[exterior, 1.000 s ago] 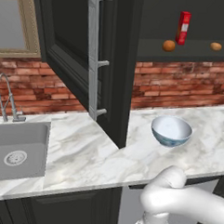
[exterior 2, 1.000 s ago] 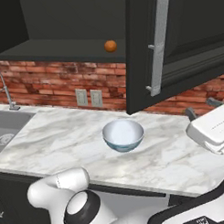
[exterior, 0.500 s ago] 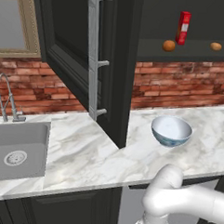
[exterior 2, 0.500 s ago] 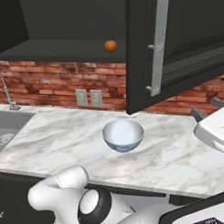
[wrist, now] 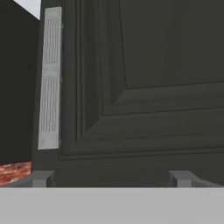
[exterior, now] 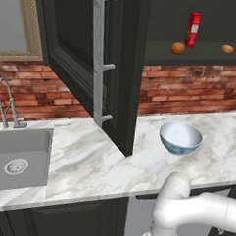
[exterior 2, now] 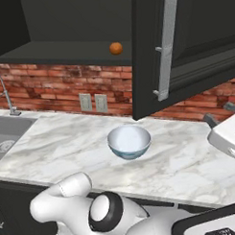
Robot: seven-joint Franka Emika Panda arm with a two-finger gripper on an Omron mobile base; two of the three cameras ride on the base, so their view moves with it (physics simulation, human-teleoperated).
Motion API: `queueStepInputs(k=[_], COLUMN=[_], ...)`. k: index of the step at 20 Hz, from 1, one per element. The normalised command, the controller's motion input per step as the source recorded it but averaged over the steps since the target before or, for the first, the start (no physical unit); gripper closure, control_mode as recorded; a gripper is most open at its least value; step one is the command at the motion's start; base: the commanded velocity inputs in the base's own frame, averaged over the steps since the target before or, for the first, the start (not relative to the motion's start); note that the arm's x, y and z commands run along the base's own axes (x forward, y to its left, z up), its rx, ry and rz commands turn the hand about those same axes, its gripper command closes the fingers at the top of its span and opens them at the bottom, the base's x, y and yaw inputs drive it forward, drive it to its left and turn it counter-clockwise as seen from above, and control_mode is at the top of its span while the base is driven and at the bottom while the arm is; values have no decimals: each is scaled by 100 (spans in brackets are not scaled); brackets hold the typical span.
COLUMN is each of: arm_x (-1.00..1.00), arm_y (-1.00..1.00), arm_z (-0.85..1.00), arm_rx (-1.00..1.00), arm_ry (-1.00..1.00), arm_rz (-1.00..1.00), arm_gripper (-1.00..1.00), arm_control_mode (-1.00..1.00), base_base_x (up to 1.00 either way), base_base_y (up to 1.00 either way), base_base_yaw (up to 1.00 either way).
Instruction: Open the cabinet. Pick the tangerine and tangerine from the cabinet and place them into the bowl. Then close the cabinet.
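Note:
The black cabinet (exterior: 117, 71) stands open, both doors swung out over the counter. Two tangerines (exterior: 178, 48) (exterior: 227, 48) rest on its shelf; from the right base view one tangerine (exterior 2: 116, 48) shows. Below on the marble counter sits the bowl (exterior: 180, 138) (exterior 2: 129, 141), nothing in it. My gripper (exterior 2: 221, 113) hovers at the right, beside the right door (exterior 2: 199, 54), well right of the bowl. In the hand view my gripper (wrist: 111, 179) is open, wide apart and holding nothing, facing that door's raised panel (wrist: 166, 78) and its silver bar handle (wrist: 50, 78).
A tall red carton (exterior: 193, 29) stands on the shelf between the fruits. The left door (exterior: 93, 64) juts out over the counter. A sink (exterior: 17, 159) with a faucet (exterior: 5, 102) lies at the left. A wall socket (exterior 2: 94, 102) sits on the brick backsplash.
My hand has drifted a little to the right near the right door, and the arm's links have shifted below the counter. Fruits, bowl and doors have not moved.

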Motion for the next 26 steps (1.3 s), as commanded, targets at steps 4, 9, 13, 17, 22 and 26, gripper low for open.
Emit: queueStepInputs(k=[4,9,13,17,22,26], arm_x=[-3,-78,-69,-31,-3,3], arm_y=[0,15,86,100,100,100], arm_z=[0,-48,-53,-15,23,7], arm_rx=[0,-12,-10,-19,-29,-39], arm_ry=[-4,-6,-5,-4,-13,-18], arm_rz=[0,7,0,-7,-17,-22], arm_gripper=[-100,-100,-100,-100,-100,-100], arm_control_mode=[-100,-100,-100,-100,-100,-100], base_base_x=[0,0,0,0,0,0], base_base_y=[0,0,0,0,0,0], base_base_yaw=[0,0,0,0,0,0])
